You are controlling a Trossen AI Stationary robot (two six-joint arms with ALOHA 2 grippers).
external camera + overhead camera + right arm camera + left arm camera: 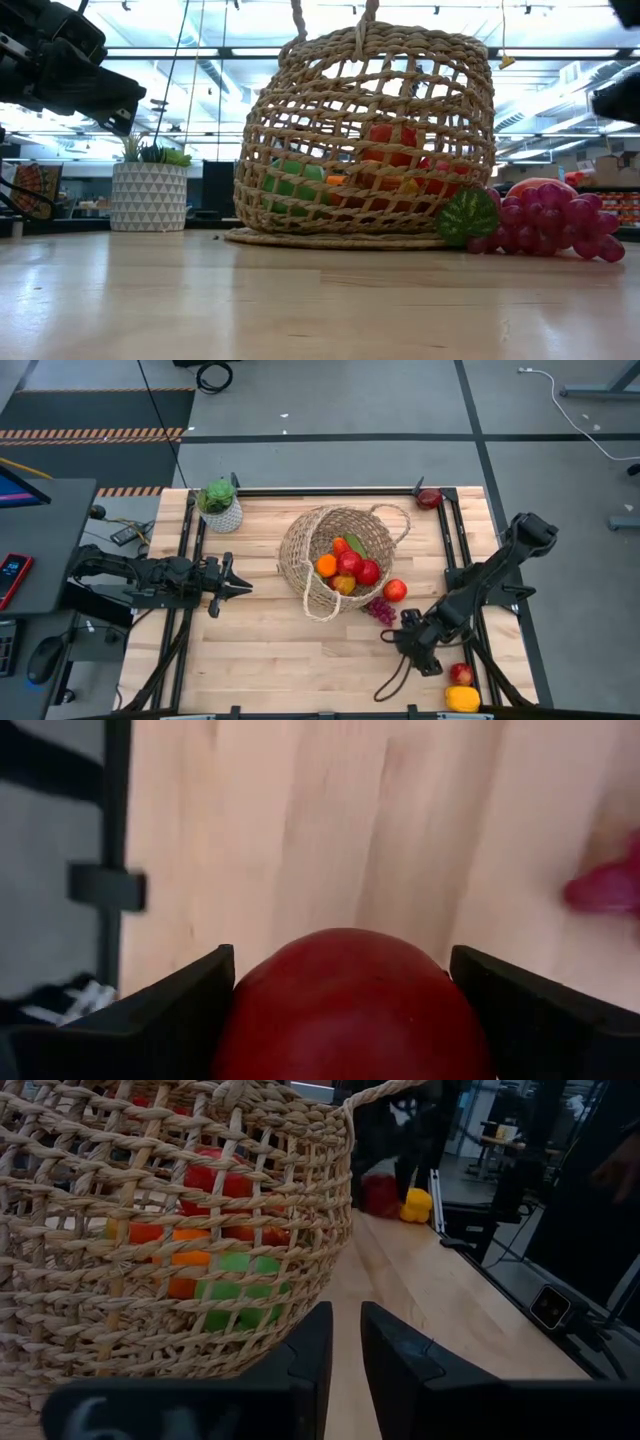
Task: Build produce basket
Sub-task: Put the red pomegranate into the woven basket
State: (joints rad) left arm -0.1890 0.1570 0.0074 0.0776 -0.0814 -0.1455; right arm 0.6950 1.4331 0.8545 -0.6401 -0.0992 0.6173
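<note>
The right gripper (345, 1010) was clamped on a red apple (345, 1005), its two dark fingers (150, 1020) pressed against the fruit's sides above bare wood. In the high view this gripper (408, 630) sat low over the table (260, 660), the apple itself hidden beneath it. Just beside it, toward the table's middle, lay the purple grapes (380, 610), and just beyond those a loose red fruit (395, 591). Behind the gripper, by its arm's base at the table's corner, rested another red fruit (461, 674) and a yellow pepper (463, 699).

The basket (310, 555) stood upright past the grapes, its mouth turned up, with an orange (326, 565) and several red fruits (358, 567) showing inside (something green also showed through the weave in the low view). One more red fruit (429, 498) sat at the table's far edge.

The left gripper (238, 588) hung with its fingers together and empty, pointing at the basket's woven wall (150, 1230), near it but apart. Off to its side, near the far edge, stood a small white pot with a green plant (219, 505).
</note>
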